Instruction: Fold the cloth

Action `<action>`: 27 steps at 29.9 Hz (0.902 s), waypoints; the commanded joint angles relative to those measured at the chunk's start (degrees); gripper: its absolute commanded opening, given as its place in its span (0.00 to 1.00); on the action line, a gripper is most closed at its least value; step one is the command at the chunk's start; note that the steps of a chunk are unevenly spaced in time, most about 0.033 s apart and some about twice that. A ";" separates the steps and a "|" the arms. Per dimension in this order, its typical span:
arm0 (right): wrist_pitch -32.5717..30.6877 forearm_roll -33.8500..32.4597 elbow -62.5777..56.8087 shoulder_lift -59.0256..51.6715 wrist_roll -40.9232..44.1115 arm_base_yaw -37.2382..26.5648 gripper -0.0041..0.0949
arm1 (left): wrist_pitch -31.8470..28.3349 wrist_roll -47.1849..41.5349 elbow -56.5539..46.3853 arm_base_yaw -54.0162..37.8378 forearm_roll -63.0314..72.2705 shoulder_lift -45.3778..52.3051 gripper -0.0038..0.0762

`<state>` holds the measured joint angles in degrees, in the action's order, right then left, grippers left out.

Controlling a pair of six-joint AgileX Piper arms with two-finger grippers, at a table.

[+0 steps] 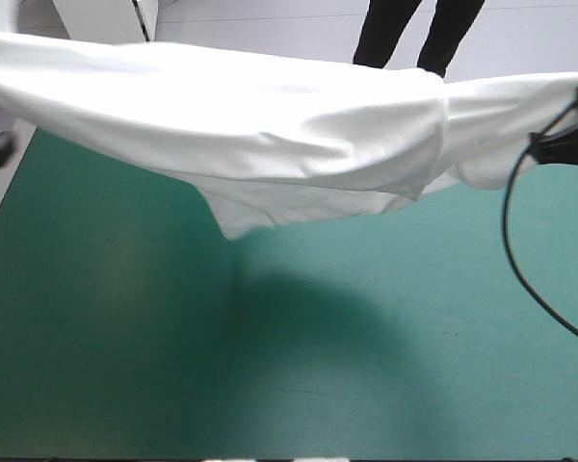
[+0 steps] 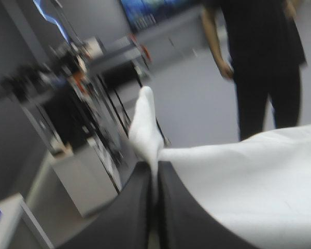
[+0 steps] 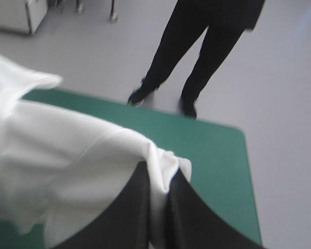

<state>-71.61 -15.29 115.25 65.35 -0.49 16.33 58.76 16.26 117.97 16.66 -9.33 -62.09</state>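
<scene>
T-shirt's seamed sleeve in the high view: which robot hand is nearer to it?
Right. The right hand grips the T-shirt right at that sleeve; the left hand holds the opposite end, far across the table.

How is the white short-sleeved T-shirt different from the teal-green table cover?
The white short-sleeved T-shirt hangs in the air, held by the left gripper and the right gripper; the teal-green table cover lies flat below it. The T-shirt is creased and sagging; the cover looks smooth. The T-shirt is white, the cover teal-green. Both are wide sheets.
</scene>
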 commanded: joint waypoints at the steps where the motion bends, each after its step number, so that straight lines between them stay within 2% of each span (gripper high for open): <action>1: 3.43 -2.27 8.65 -4.07 0.83 -0.54 0.03 | -7.75 -1.36 1.27 0.30 -3.61 8.63 0.02; 4: 4.61 1.23 14.71 -4.76 0.49 -0.54 0.03 | -6.63 -1.65 1.16 0.30 -5.24 13.21 0.02; 7: 4.59 5.07 17.46 -4.76 0.14 -0.54 0.03 | -2.73 -2.04 1.16 0.30 -5.38 15.04 0.02; 12: 4.02 8.05 17.34 -4.04 -0.40 -0.54 0.03 | 7.26 -2.58 1.16 0.30 -4.44 13.83 0.02; 15: 4.01 8.03 16.48 -2.70 -0.40 -0.54 0.03 | 9.11 -2.92 1.16 0.30 -4.30 11.04 0.02; 18: 2.71 7.65 13.77 -1.54 -0.40 -0.54 0.03 | 9.79 -3.11 1.16 0.30 -4.30 7.58 0.02; 21: 0.05 7.55 8.76 -0.63 -0.40 -0.54 0.03 | 13.11 -4.08 1.16 0.30 -3.62 3.07 0.02; 27: 0.05 6.03 -9.08 1.15 -0.40 -0.54 0.03 | 14.90 -4.34 -3.15 0.30 2.68 -5.63 0.02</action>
<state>-71.63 -6.98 111.96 65.57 -0.48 16.33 72.14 12.64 116.31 16.66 -9.28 -64.84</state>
